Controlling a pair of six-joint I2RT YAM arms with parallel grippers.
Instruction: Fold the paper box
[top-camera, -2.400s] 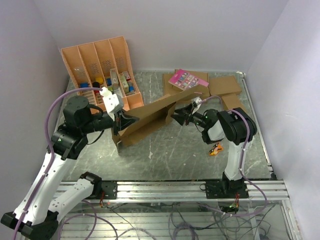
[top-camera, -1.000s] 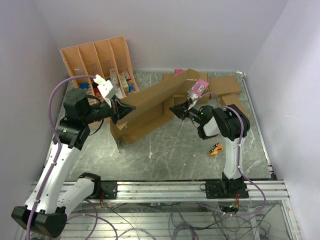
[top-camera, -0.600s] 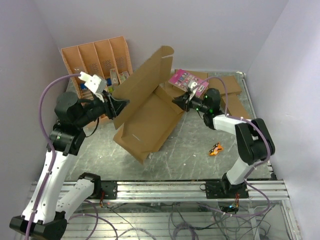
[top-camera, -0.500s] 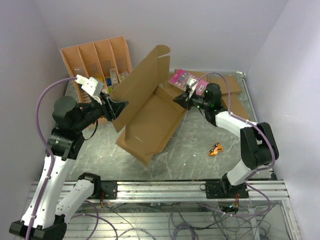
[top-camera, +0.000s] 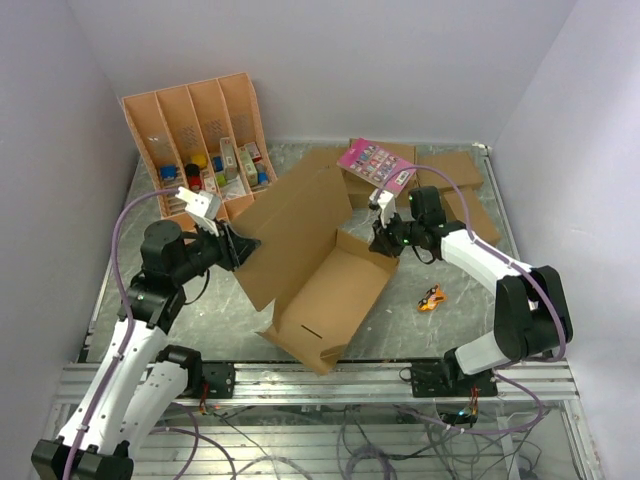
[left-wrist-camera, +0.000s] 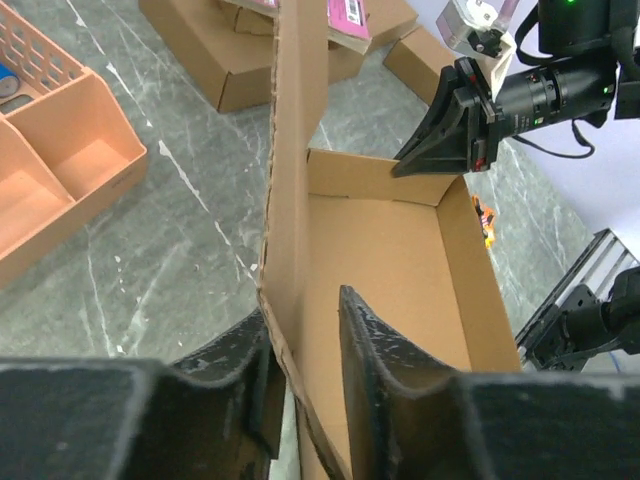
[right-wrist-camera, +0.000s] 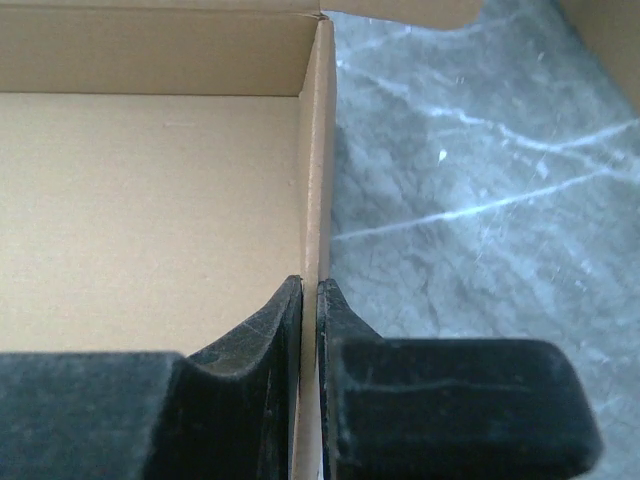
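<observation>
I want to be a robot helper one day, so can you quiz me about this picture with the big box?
1. True or false: the right claw pinches a side wall of the brown cardboard paper box.
2. The flat pink card lies: A) inside the paper box; B) on small brown cardboard boxes at the back; C) in an orange tray.
3. Which claw has fingers either side of the raised lid flap?
Key: 1 true; 2 B; 3 the left claw.

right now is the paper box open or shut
Open: the paper box shows its bare inside, with its lid flap raised.
</observation>
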